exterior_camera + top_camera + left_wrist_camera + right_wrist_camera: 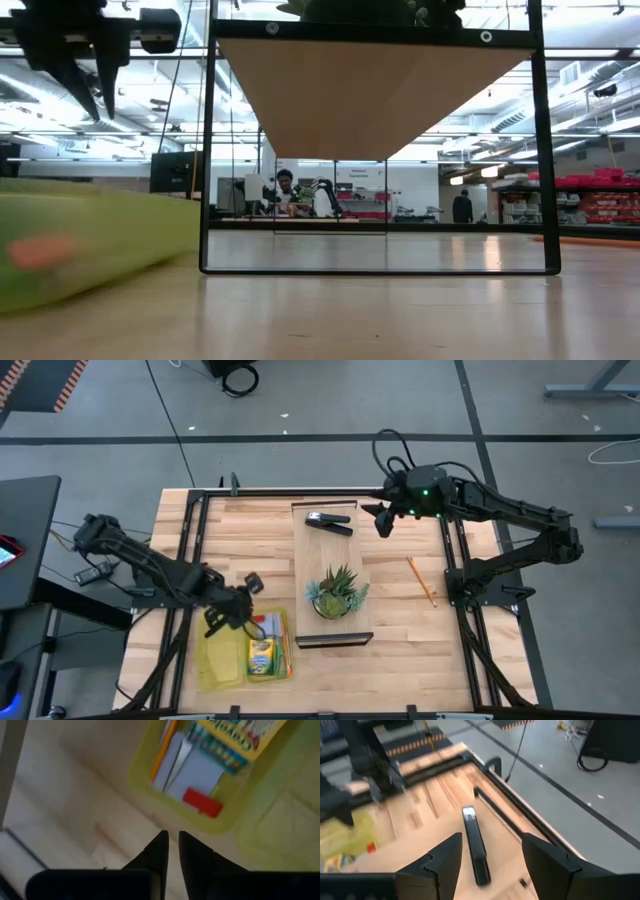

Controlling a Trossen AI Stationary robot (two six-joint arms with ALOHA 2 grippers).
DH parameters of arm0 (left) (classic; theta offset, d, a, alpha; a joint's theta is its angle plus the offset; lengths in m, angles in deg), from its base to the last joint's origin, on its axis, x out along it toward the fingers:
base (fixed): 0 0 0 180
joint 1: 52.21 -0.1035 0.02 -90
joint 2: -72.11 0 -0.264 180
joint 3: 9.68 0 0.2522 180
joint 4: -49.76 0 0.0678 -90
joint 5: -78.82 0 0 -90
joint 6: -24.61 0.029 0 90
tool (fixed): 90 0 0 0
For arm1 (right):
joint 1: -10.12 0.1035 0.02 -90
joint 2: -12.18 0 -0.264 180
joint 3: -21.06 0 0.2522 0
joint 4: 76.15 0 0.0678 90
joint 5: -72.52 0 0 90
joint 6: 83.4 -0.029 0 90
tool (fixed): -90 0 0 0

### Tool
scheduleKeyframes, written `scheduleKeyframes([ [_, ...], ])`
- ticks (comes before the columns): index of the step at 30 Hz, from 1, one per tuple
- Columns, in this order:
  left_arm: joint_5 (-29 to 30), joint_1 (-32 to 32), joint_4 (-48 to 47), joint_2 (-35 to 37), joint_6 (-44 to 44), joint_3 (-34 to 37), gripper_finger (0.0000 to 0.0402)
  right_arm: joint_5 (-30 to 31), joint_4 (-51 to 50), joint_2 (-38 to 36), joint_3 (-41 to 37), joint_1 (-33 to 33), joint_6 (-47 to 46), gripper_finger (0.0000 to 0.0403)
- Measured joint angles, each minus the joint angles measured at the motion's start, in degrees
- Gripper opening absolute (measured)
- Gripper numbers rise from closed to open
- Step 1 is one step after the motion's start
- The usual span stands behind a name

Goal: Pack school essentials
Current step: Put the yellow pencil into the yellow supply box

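Note:
An open yellow-green case (pixel 225 660) lies near the table's near-left corner. In the left wrist view the case (pixel 150 790) holds the crayon box (pixel 240 735), the pale note pad (pixel 197 772), the red piece (pixel 202 802) and an orange pencil (pixel 162 750). My left gripper (pixel 248 592) (pixel 172 837) hovers just beyond the case's far end, fingers almost together and empty. A second orange pencil (pixel 421 580) lies on the table's right part. My right gripper (pixel 383 525) (pixel 491 840) is open above the far middle, beside the black stapler (pixel 475 845). I cannot make out the scissors.
A raised wooden shelf on a black frame (pixel 330 555) stands mid-table and carries the stapler (pixel 330 522) and the spiky potted plant (pixel 338 592). In the low view the shelf frame (pixel 210 150) fills the middle. Black rails run along the table's edges. People show in the room behind.

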Motion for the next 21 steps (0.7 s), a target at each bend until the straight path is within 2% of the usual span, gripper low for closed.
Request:
scheduleKeyframes([
  [10,0.2,-10.6,-2.2,7.7,-4.8,0.0,0.0015,0.3,-7.3,-0.1,-1.0,-1.4,1.9,0.0213],
  [21,0.2,-22.0,3.1,12.8,-10.6,0.0,0.0015,-1.1,-0.7,-4.8,-20.4,-3.1,-4.6,0.0213],
])
